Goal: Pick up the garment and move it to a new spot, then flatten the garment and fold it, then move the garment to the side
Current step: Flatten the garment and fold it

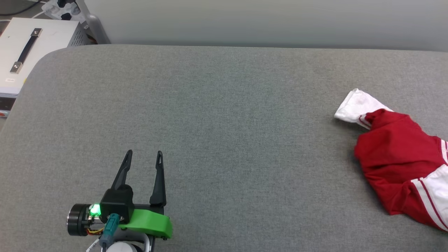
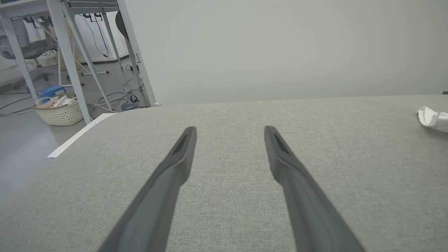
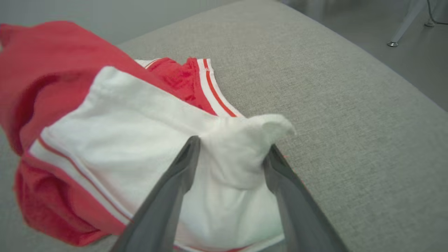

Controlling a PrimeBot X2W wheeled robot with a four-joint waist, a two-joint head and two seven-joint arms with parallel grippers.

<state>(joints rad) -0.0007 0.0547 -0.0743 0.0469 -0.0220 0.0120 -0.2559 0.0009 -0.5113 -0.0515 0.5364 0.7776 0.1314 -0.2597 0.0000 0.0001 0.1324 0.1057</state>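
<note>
**Red garment at the right hand, left hand free over the bare counter**

The grey fabric counter [image 1: 224, 105] takes up most of the head view. The garment [image 1: 395, 150] lies on it, well apart from the left hand [image 1: 144, 152], far off to that hand's right and a little ahead of its fingertips. The right edge of the head view cuts the garment, so its full length and its far end cannot be seen. The visible part is crumpled. Its long axis runs at a slant, from one white sleeve that points away from the robot and towards the left hand's side, down to a second white sleeve with red stripes nearer the robot. In the left wrist view only a small pale tip of the cloth [image 2: 432, 119] shows, far to the right of the fingers.

In the right wrist view the garment [image 3: 105, 140] is directly in front of the right hand [image 3: 232, 142] and to its left, partly blurred. A bunch of white sleeve sits between the two fingers and touches both. The fingers stand wide apart, so this hand is open around the cloth and not pinching it. The cloth hides whatever lies under it.

The left hand [image 2: 230, 128] is raised well over the bare counter. Its fingers point forward, spread wide and hold nothing. Its forearm is mostly cut off by the bottom edge of the head view.
</note>
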